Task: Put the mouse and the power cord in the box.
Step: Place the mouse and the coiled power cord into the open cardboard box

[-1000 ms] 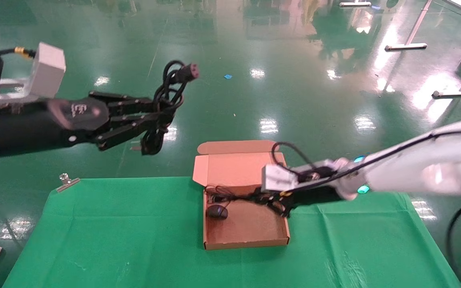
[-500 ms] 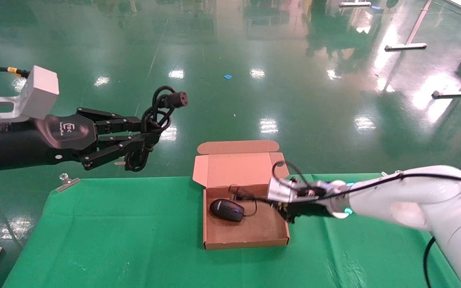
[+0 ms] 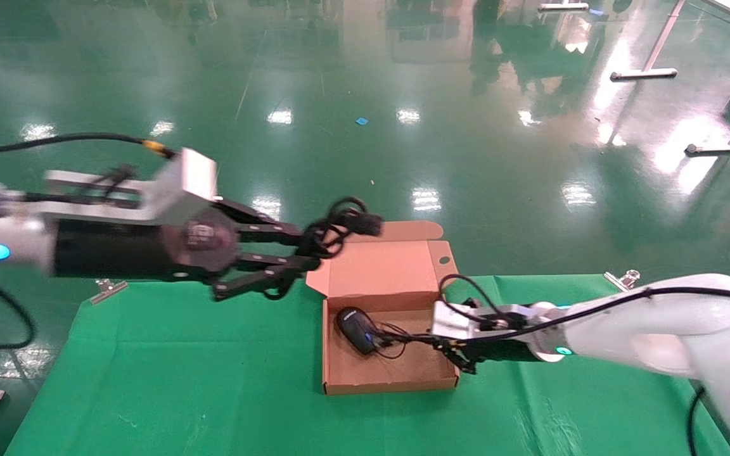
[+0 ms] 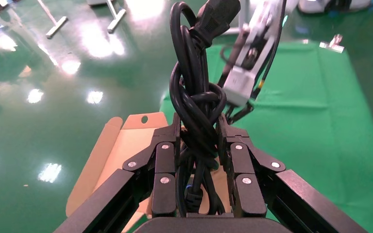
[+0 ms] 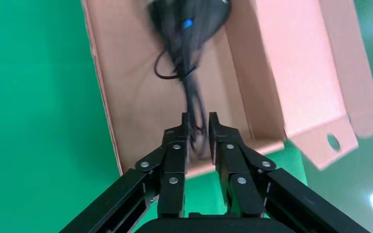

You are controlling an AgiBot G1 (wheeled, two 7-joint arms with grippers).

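From the head camera, the mouse (image 3: 357, 329) lies in the box (image 3: 390, 380); that half looks done. Left wrist: left gripper (image 4: 197, 145) clamps the power cord (image 4: 196, 104) above the table, not yet boxed. Right wrist: right gripper (image 5: 199, 127), nearly closed, pinches the mouse's cable (image 5: 193, 99) over the box.

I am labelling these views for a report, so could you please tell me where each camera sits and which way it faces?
Head view: on the robot's head, looking forward and down at the green-clothed table; both arms show.
Left wrist view: on the left arm, looking along the left gripper, jaws shut on the thick black bundled power cord.
Right wrist view: on the right arm, looking along the right gripper, which pinches the thin cable of the small black oval mouse.
All share the shallow brown cardboard box.
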